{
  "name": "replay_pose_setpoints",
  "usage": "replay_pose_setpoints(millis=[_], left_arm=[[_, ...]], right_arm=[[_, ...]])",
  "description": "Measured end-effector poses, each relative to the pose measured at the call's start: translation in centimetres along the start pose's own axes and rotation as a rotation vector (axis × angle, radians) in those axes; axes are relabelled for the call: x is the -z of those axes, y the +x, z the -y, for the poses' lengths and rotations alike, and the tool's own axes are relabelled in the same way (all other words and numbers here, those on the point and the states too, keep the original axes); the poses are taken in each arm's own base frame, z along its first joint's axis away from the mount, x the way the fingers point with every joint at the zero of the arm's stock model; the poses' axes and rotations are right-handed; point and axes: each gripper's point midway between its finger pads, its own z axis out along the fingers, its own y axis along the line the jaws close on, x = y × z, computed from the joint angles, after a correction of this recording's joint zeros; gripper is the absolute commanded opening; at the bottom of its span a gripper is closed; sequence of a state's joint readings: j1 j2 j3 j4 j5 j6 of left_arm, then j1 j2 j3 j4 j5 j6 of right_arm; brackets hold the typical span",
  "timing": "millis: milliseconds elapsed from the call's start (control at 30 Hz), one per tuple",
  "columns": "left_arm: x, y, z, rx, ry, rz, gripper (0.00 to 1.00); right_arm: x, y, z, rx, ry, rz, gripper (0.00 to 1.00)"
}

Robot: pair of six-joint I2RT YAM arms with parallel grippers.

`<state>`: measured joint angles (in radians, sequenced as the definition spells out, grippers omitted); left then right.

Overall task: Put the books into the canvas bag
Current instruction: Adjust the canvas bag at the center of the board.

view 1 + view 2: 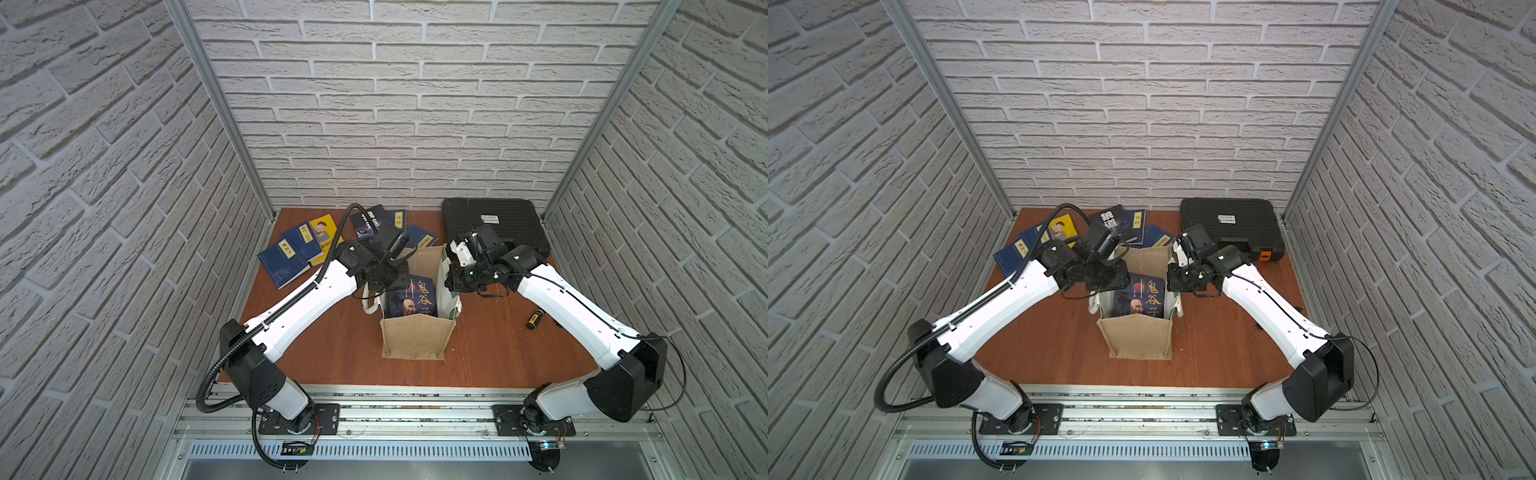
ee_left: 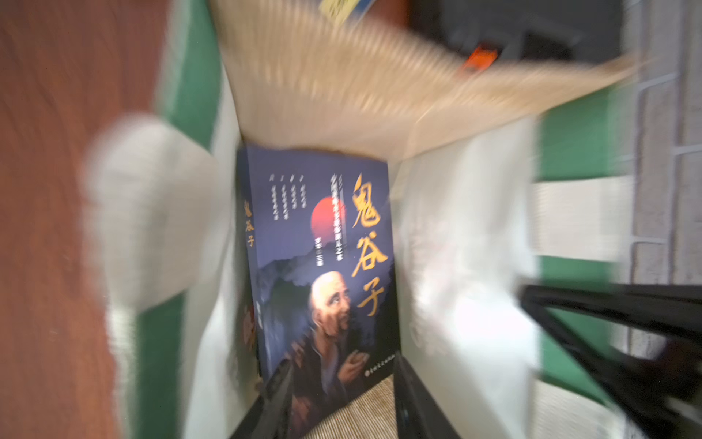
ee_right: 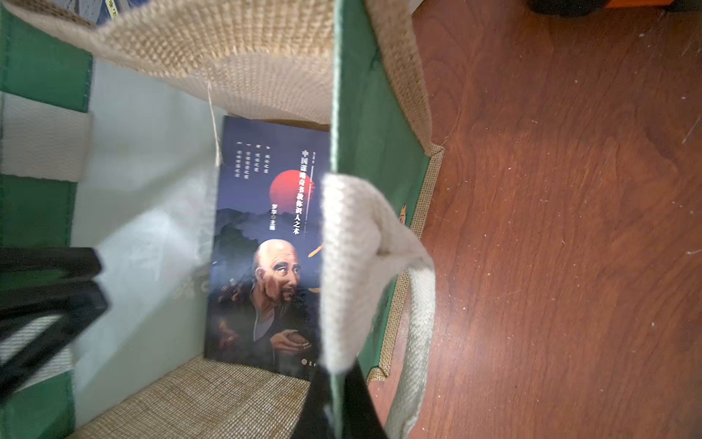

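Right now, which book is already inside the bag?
The dark gold-lettered book showing a bald man, inside the canvas bag; the other books lie on the table.

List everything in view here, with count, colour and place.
canvas bag: one, tan with green panels and white handles, open, mid-table.
gold-lettered book: one, dark blue, inside the bag.
navy books: at least four, yellow labels, far side, left of and behind the bag.
yellow book: one, cartoon cover, among the far-left navy ones.
white-lettered book: one, dark, behind the bag.
black case: one, orange latch, far right corner.
small tool: one, black and yellow, table's right side; kind unclear.
table: one, red-brown wood.
left claw: one, black, open at the bag's mouth.
right claw: one, black, shut on the bag's green side.
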<state>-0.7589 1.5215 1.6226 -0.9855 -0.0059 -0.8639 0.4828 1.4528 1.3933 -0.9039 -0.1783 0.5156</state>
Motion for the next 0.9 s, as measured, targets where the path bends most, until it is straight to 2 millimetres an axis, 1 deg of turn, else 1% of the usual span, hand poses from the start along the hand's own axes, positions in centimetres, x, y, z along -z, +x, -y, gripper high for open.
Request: replay_pose_setpoints(millis=[100, 167, 233, 333, 400, 467, 533, 633, 700, 767, 833, 900], left_arm=[[2.1, -0.9, 0.8, -0.051, 0.006, 0.051, 0.39], [2.5, -0.8, 1.4, -0.096, -0.009, 0.053, 0.38], [2.1, -0.5, 2.1, -0.143, -0.032, 0.035, 0.39], [0.5, 0.4, 2.0, -0.199, -0.099, -0.001, 0.45], [-0.3, 0.7, 1.3, -0.219, -0.15, -0.019, 0.48], [-0.2, 0.6, 0.8, -0.227, -0.181, -0.009, 0.48], [0.6, 0.1, 0.4, -0.227, -0.196, 0.019, 0.48], [2.4, -0.6, 0.0, -0.221, -0.198, 0.075, 0.48], [3.8, -0.8, -0.7, -0.198, -0.193, 0.112, 0.49], [4.4, -0.4, -1.8, -0.175, -0.189, 0.125, 0.48], [4.1, 0.3, -3.4, -0.133, -0.185, 0.119, 0.46], [2.8, 1.5, -4.8, -0.092, -0.179, 0.086, 0.38]], right_arm=[[-0.1, -0.2, -0.1, -0.001, 0.003, -0.003, 0.06], [-0.1, -0.3, -0.1, 0.0, 0.004, -0.006, 0.06], [-0.1, -0.3, -0.1, 0.001, 0.006, -0.009, 0.05], [-0.1, -0.5, 0.0, 0.005, 0.012, -0.016, 0.06], [-0.1, -0.6, 0.2, 0.008, 0.02, -0.023, 0.05], [0.0, -0.8, 0.4, 0.011, 0.029, -0.026, 0.06], [0.0, -1.0, 0.8, 0.011, 0.038, -0.026, 0.05], [0.1, -1.1, 1.4, 0.01, 0.055, -0.027, 0.06], [0.0, -1.1, 1.6, 0.012, 0.061, -0.029, 0.05], [0.0, -1.1, 1.7, 0.014, 0.063, -0.032, 0.06], [0.0, -1.2, 1.6, 0.024, 0.063, -0.038, 0.05], [0.0, -1.5, 1.4, 0.041, 0.062, -0.048, 0.06]])
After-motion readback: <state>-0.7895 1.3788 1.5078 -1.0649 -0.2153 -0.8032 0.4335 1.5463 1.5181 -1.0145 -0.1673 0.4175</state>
